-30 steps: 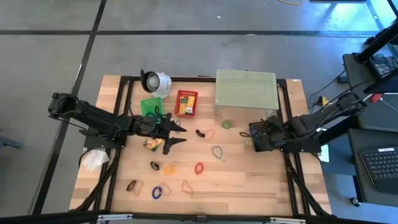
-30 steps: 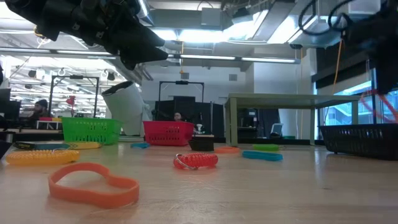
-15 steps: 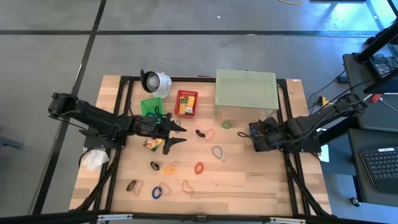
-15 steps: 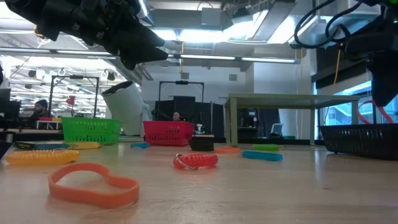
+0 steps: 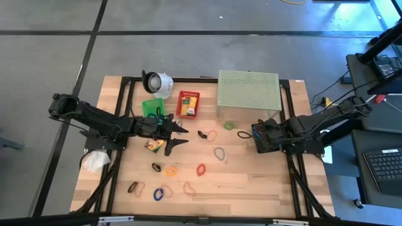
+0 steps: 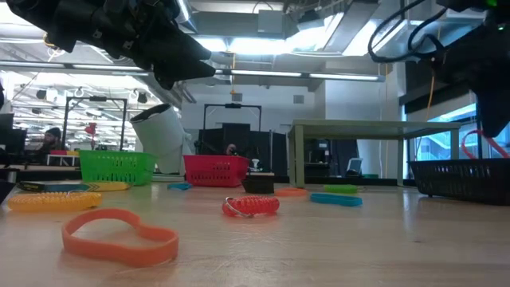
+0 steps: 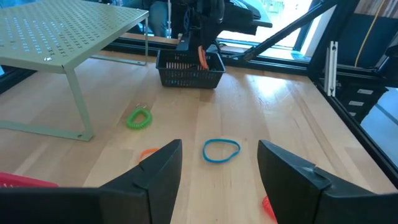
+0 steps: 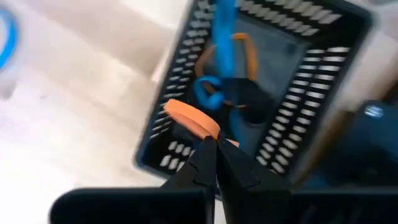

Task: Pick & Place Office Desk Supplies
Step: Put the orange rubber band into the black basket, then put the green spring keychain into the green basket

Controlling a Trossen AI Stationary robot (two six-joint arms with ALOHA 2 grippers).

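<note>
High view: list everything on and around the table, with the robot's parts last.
Shelf: one, pale green, perforated, back of the table, right of centre.
Green basket: one, back left.
Red basket: one, beside the green one.
Black basket: one, right edge; blue and orange bands inside.
Crayon boxes: two, yellow-green; one in the red basket, one loose by the left tool.
Loose bands: roughly a dozen; black, orange, red, blue, green; scattered mid-table and front.
Round object: one, white, back left.
Crumpled wad: one, white, left edge.
Left tool: open, mid-table.
Right tool: shut on an orange band over the black basket.
</note>
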